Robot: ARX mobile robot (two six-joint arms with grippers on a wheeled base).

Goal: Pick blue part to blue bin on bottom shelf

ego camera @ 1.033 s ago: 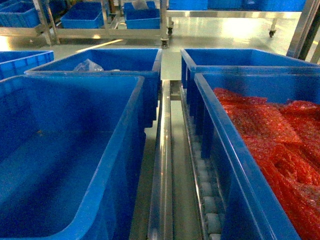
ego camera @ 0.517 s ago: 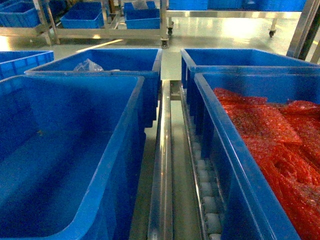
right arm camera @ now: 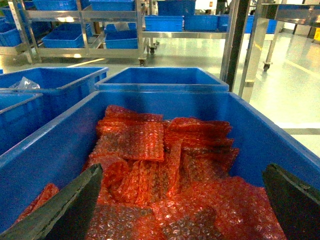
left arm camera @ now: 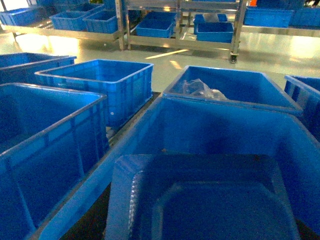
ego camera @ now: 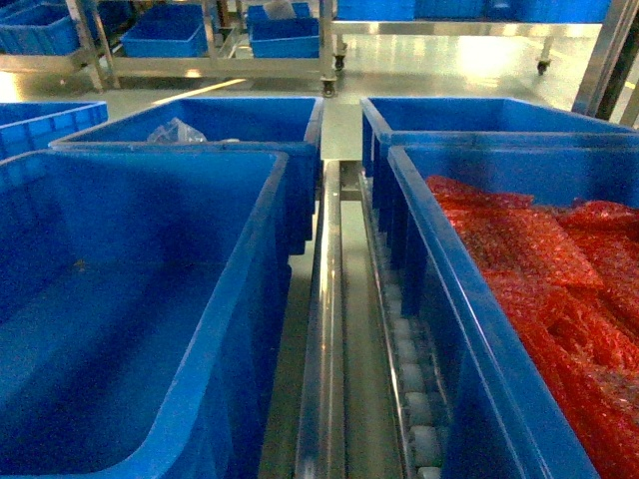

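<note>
Across the head view nothing has shifted from the earlier frames: every crate, the rail and the rollers sit in the same places.

At far left, the large blue bin (ego camera: 150,329) stands nearest the camera, deep and smooth-walled. The left wrist view shows what the left end effector holds: a dark blue moulded tray-like part (left arm camera: 205,200) with a raised rim and a stepped, recessed centre, its ribbed edge catching some light. Whether this is the blue part of the task cannot be told for sure. The left end effector itself is partly closed on the part.

Behind that bin sits a second blue crate (ego camera: 230,125) with a crumpled clear plastic bag (ego camera: 176,131) against its back wall.

In the middle runs the bottom shelf (ego camera: 324,329), shiny stainless steel, with a long guide rail and a row of small white rollers (ego camera: 419,399) beside it.

To the right, a blue crate (ego camera: 449,299) is heaped with red bubble-wrap bags (ego camera: 559,289), and another blue crate (ego camera: 469,115) stands behind it. In the right wrist view the right end effector (right arm camera: 182,210) hangs over the red bags with its two dark fingers (right arm camera: 70,210) spread wide, gripping nothing.
</note>
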